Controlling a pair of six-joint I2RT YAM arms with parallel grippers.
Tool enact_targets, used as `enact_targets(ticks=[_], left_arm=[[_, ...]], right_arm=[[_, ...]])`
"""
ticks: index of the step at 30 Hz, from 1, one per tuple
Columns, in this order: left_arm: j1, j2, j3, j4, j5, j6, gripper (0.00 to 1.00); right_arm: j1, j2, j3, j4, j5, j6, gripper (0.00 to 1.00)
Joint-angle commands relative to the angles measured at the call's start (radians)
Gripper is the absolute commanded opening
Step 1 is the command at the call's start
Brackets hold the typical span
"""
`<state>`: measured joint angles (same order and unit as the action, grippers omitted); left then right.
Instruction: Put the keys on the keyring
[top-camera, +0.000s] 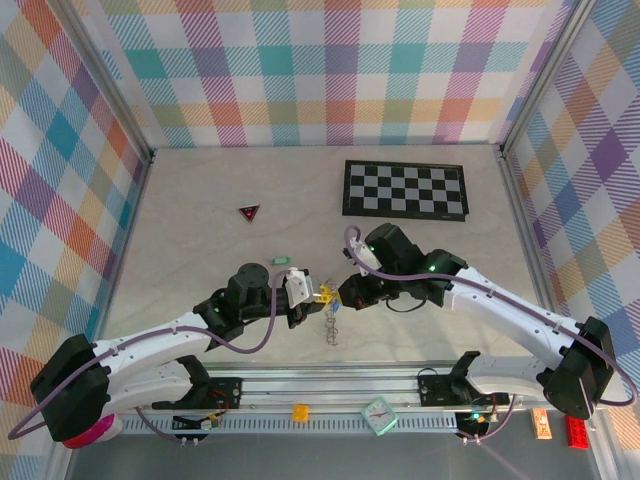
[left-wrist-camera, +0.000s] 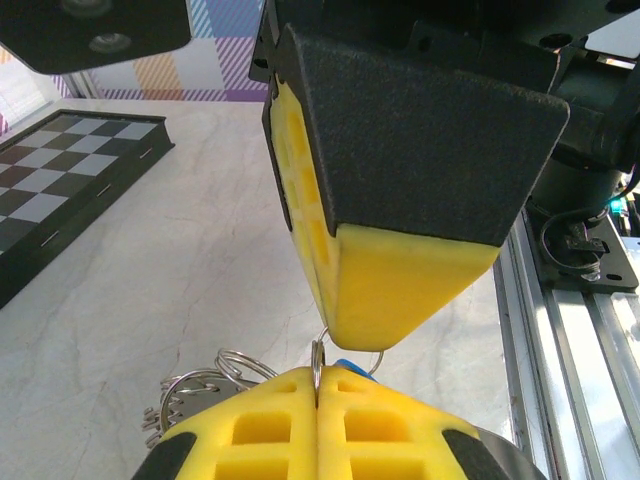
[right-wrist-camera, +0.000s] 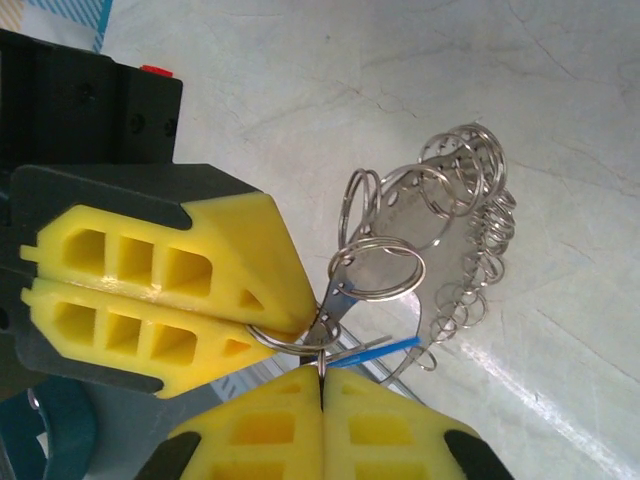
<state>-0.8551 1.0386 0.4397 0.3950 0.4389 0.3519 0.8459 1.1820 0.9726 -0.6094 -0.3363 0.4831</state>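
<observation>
Both tools meet tip to tip above the middle of the bench's near edge, and the keyring (left-wrist-camera: 316, 358) hangs between them, off the surface. My left tool (left-wrist-camera: 318, 380) is closed, its yellow pads pressed flat together with the ring's thin wire running into the seam. The right tool (right-wrist-camera: 322, 380) is closed as well. A wire and the root of the blue key (right-wrist-camera: 385, 347) both sit at its seam, and I can't tell which of the two it pinches. The chain (right-wrist-camera: 470, 260) and the spare loops hang on the far side of the pinch, away from both sets of pads.

What the next move turns on, as I judge it, is the blue key's long axis. It sticks out sideways from the right tool's seam, roughly crosswise to the ring wire and touching it at the pinch point. Threading it would mean turning it along the wire (there's little room between the pads).

The mint key (top-camera: 282, 260) lies on the bench just beyond the left wrist — nearer that arm, and well apart from the ring.
</observation>
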Motion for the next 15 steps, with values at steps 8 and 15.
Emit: enact_targets(ticks=[8, 15], left_arm=[[-0.008, -0.029, -0.022, 0.091, 0.032, -0.013, 0.0], [-0.009, -0.028, -0.037, 0.15, 0.05, -0.024, 0.0]], right_arm=[[-0.018, -0.008, -0.016, 0.008, 0.014, 0.009, 0.0], [-0.088, 0.019, -0.105, 0.137, -0.168, 0.047, 0.0]])
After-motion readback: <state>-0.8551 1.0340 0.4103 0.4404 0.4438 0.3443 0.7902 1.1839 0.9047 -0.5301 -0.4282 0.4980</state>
